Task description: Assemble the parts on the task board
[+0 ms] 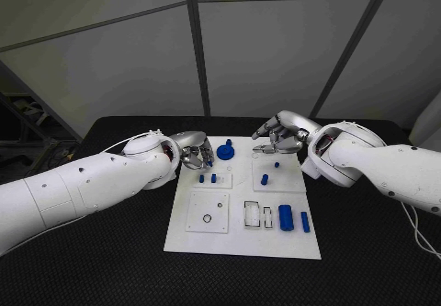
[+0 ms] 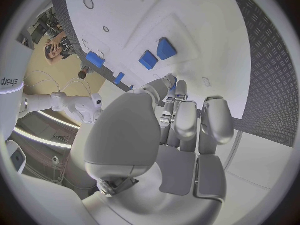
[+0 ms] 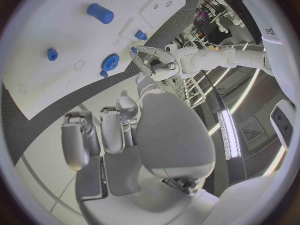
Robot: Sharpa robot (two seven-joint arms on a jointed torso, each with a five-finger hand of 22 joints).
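Pick-up step: left hand (image 1: 195,155) holds small blue peg above task board, right hand (image 1: 281,135) hovers at task board (image 1: 241,245) far edge, empty; next, grasp gear (image 1: 226,152)

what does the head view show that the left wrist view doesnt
Head view alone: the whole task board, the blue gear at its far edge, the big blue cylinder with a thin blue bar beside it, and the right hand. Left wrist view alone: the palm side of the left hand, fingers curled. Both: the left hand and two small blue blocks.
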